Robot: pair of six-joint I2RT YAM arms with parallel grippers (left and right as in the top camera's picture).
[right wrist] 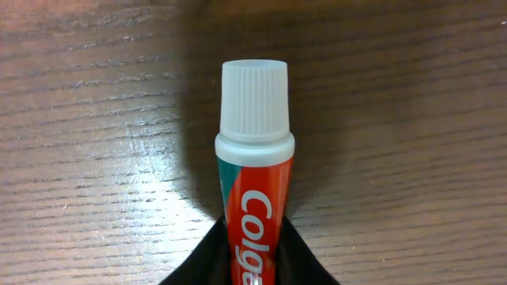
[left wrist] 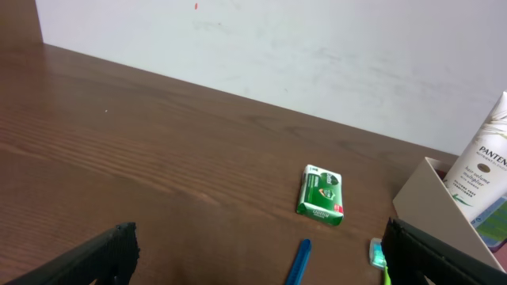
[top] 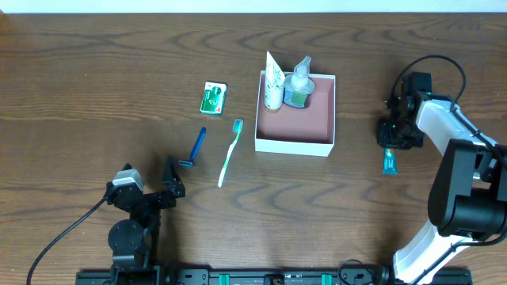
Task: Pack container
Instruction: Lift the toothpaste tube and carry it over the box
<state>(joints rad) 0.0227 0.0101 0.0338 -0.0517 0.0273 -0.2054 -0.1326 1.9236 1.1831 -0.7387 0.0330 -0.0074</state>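
The container [top: 293, 146] sits on the worktop [top: 95, 95] right of centre, toward the far edge, open side up. Two items stand at its far end, leaning on the far wall: a white tube [top: 273, 81] in the far left corner and a clear bottle [top: 299, 83] with a green label just beside it. The near part of the pink-brown floor is bare.

Left of the container, apart from it:
- a green packet [top: 213, 97], lying flat;
- a toothbrush [top: 230, 153], with its head nearest the container's near left corner;
- a blue razor [top: 195, 148], left of the toothbrush.

Right arm: the right gripper [top: 389, 147] is low over the worktop, right of the container. Its jaws are clenched on a toothpaste tube [right wrist: 253, 182], with one finger against each side and the white cap projecting beyond them.

Left arm: the left gripper [top: 174, 180] is near the front edge, below the razor. Its jaws are released, spread wide and holding nothing.
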